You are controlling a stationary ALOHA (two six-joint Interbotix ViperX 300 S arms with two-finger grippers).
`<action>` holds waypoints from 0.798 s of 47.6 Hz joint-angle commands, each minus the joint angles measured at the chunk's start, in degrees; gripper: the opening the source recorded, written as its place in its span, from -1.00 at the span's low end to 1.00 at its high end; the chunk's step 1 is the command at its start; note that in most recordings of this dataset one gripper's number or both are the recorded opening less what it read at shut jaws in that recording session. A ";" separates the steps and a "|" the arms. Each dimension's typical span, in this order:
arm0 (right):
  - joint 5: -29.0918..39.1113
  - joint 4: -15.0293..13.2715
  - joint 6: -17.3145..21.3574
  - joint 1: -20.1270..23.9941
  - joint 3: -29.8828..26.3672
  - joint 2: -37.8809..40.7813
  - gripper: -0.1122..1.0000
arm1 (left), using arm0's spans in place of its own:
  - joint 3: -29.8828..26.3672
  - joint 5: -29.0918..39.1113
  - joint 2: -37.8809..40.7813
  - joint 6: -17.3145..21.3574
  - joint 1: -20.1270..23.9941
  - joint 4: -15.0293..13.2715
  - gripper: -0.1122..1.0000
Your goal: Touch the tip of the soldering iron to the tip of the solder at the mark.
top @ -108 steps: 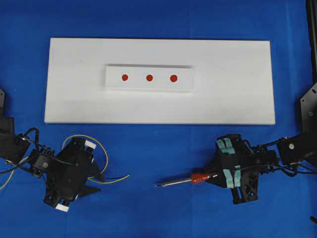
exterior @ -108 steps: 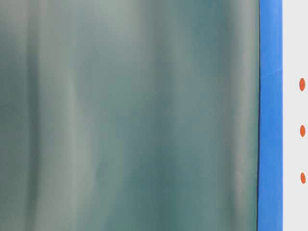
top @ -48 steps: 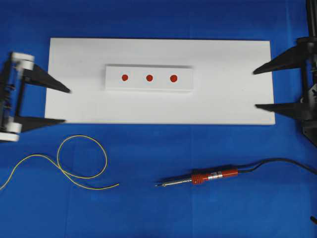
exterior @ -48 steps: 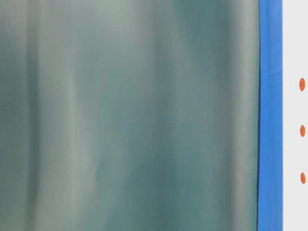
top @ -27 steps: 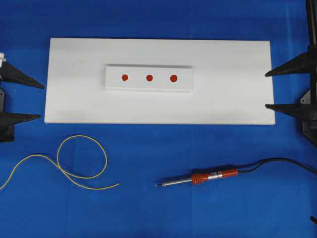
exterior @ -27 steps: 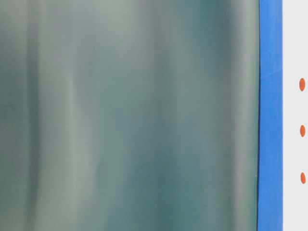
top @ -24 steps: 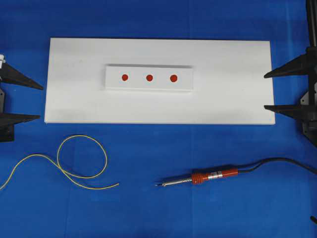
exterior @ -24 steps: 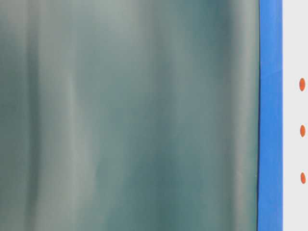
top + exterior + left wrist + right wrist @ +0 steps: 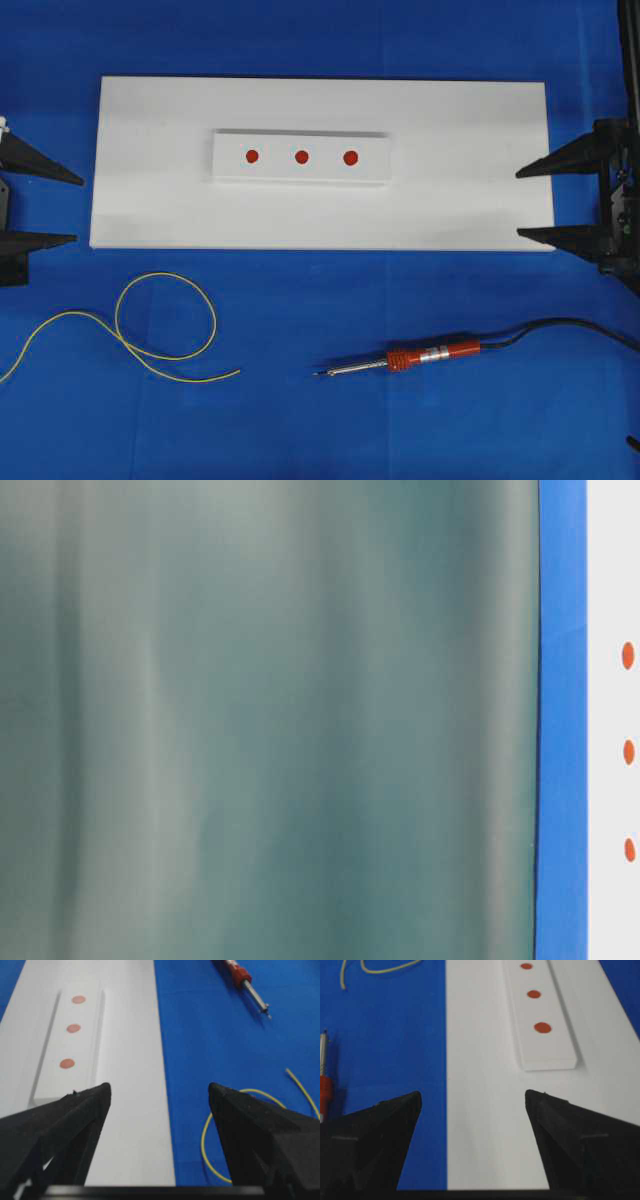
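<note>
Waiting at the two ends of the white board (image 9: 470,200), we have neither tool in hand, so we judge the task to be at its end: the tools have been handled and laid back down. Our left gripper (image 9: 70,210) stands with its jaws spread wide and empty at the board's left edge; our right gripper (image 9: 530,205) is likewise parted and empty at the right edge.

On the blue cloth (image 9: 300,430) in front of the board lies the solder (image 9: 165,318), a thin yellow wire curled in one loose loop, its free end pointing toward the middle. Well apart from it to the right lies the soldering iron (image 9: 400,361), red-orange handle to the right, dark tip aimed left toward the wire, black cord (image 9: 560,325) trailing off to the right edge.

Next, we reckon, both arms just stay back, empty and open, with the work over. The wire is slack and very fine.

The raised white strip (image 9: 300,172) with three red marks (image 9: 301,157) sits mid-board, nothing near it. Room over the cloth is open; the board's front edge and the cord are what we should mind.
</note>
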 commanded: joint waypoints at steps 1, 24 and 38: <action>-0.79 0.09 0.09 0.88 -0.53 0.97 0.54 | -0.62 -0.53 0.35 0.00 0.09 0.18 0.53; 0.00 0.00 0.09 1.05 -0.88 0.62 0.54 | -0.70 -0.53 0.35 -0.09 0.09 0.18 0.53; 0.00 0.00 0.09 1.05 -0.97 0.53 0.54 | -0.70 -0.44 0.35 -0.09 0.18 0.18 0.53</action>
